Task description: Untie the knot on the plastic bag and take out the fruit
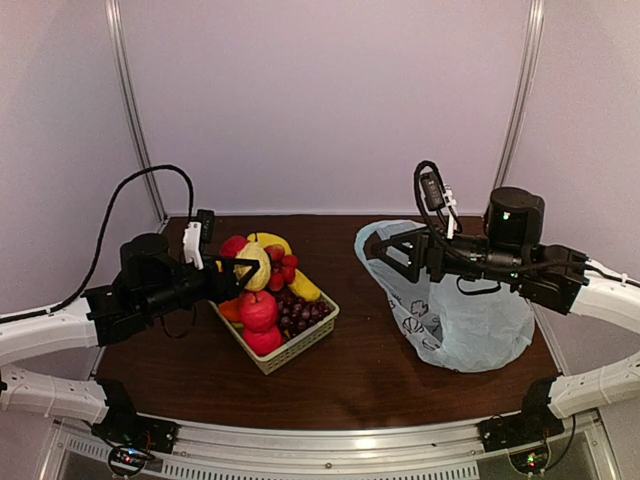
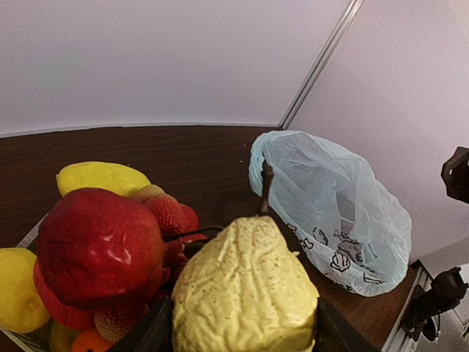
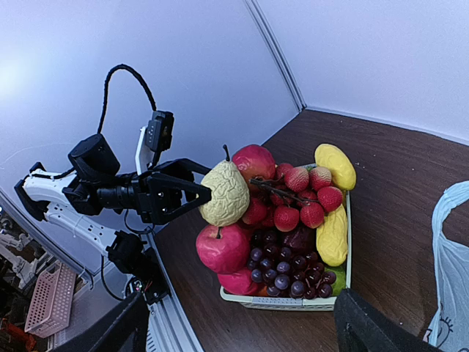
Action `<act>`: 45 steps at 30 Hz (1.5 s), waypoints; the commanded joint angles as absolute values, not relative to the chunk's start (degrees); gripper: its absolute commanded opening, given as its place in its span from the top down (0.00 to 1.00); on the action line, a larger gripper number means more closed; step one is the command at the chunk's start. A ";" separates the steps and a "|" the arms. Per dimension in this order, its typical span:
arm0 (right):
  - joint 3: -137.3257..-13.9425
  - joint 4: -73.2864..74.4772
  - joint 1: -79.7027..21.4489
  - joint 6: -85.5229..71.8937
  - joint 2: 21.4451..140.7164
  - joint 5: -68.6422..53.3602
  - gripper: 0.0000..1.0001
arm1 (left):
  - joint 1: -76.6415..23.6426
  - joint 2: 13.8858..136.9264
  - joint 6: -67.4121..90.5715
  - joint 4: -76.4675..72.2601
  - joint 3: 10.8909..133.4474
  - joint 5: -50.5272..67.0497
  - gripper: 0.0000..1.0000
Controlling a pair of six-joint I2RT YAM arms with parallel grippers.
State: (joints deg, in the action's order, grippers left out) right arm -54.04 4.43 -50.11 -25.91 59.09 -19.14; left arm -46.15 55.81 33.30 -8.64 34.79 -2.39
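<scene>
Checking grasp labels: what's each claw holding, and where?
Left claw grips the yellow pear across its wide body; right claw open, holding nothing.

1. One plastic bag (image 1: 470, 320).
2. One basket (image 1: 290, 358) and one table (image 1: 380, 380).
3. One lumpy yellow pear (image 3: 226, 194).
4. Three big red fruits (image 3: 253, 161) (image 3: 223, 248) (image 3: 238, 282).
5. Two smooth, long yellow fruits (image 3: 335, 165) (image 3: 332, 235).
6. One lemon (image 2: 18, 290).
7. At least five strawberries (image 3: 297, 178); more may be hidden in the pile.
8. One bunch of dark grapes (image 3: 282, 268).
9. One small orange piece (image 2: 91, 341), only partly seen.
10. Two arms (image 1: 50, 335) (image 1: 610, 300), each with one gripper: the left gripper (image 3: 207, 199) and the right gripper (image 1: 380, 250).
</scene>
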 commanded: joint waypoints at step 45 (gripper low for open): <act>-52.28 1.74 -49.94 -26.55 58.03 -19.35 0.12 | -45.85 54.47 33.88 -4.79 35.57 -3.50 0.18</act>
State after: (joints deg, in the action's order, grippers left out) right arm -53.19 3.11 -50.11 -25.96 59.09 -19.20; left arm -46.15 55.16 34.06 -5.15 34.50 -2.61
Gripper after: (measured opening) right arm 0.882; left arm 0.820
